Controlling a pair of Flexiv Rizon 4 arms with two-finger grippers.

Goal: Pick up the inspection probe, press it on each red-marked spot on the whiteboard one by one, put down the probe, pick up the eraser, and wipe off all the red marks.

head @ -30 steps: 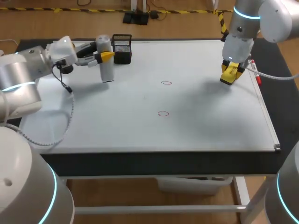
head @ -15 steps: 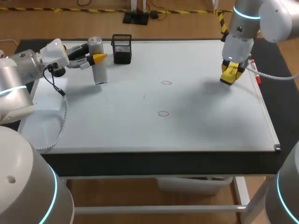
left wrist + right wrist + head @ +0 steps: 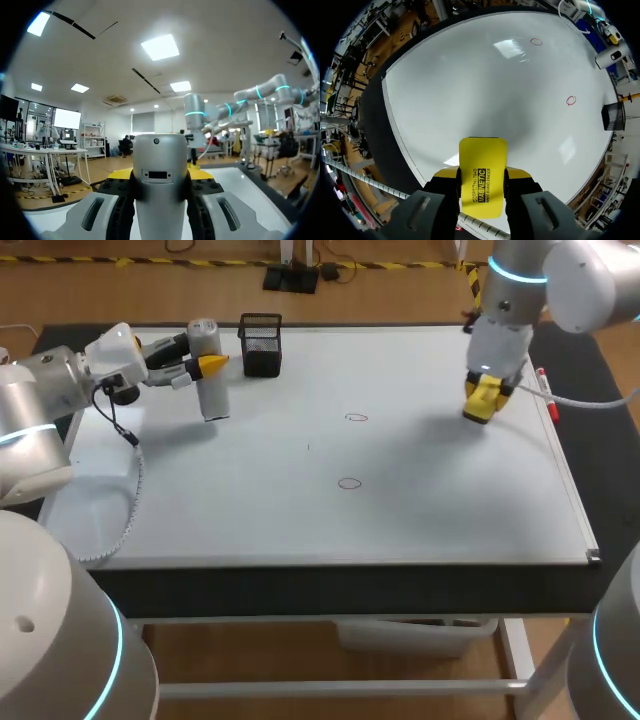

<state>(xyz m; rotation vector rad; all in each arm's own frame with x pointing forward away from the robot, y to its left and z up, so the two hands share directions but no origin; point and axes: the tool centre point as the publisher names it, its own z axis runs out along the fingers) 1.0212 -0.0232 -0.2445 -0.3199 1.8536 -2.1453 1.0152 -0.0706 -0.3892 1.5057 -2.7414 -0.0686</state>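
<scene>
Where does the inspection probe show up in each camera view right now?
Head view: the probe is over the whiteboard's far left corner, held in the left pincer, beside the black mesh basket.
Left wrist view: probe close up, between that pincer's fingers.
Right wrist view: probe small, far across the board.
Shared landmark: the basket, in the head and right wrist views only.

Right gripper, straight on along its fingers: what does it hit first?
The eraser in the right gripper would meet bare whiteboard first, apparently clear of both red circles; gap to board unclear.
</scene>
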